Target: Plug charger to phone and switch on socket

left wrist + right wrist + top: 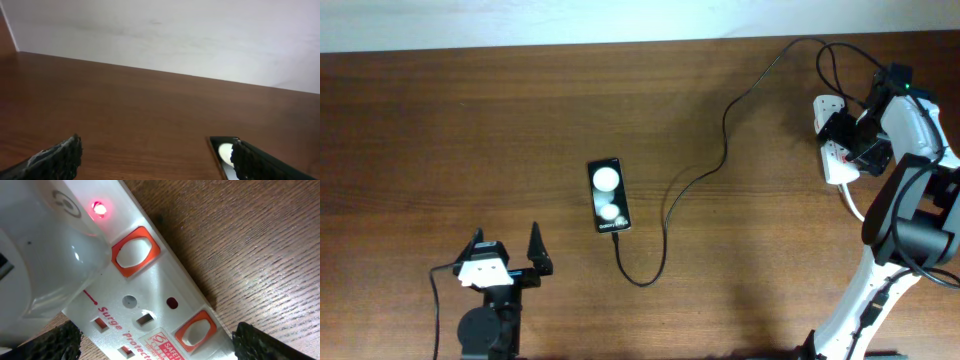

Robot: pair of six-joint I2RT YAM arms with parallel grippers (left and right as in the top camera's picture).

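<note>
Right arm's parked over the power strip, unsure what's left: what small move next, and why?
Probably lift the open right gripper straight off the socket: its red lamp glows beside the white plug, and the charger appears to reach the phone.

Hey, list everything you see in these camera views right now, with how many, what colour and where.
phone: one, black, table centre, screen up.
charger cable: one, thin black, loops from the phone's lower edge toward the power strip.
power strip: one, white, table's far right.
switches: two seen, red-orange, on the strip.
indicator light: one, red, lit, beside one switch.
table: one, brown wood.
left gripper: one, black, open, empty, left of the phone.
right gripper: one, black, open, over the strip.
</note>
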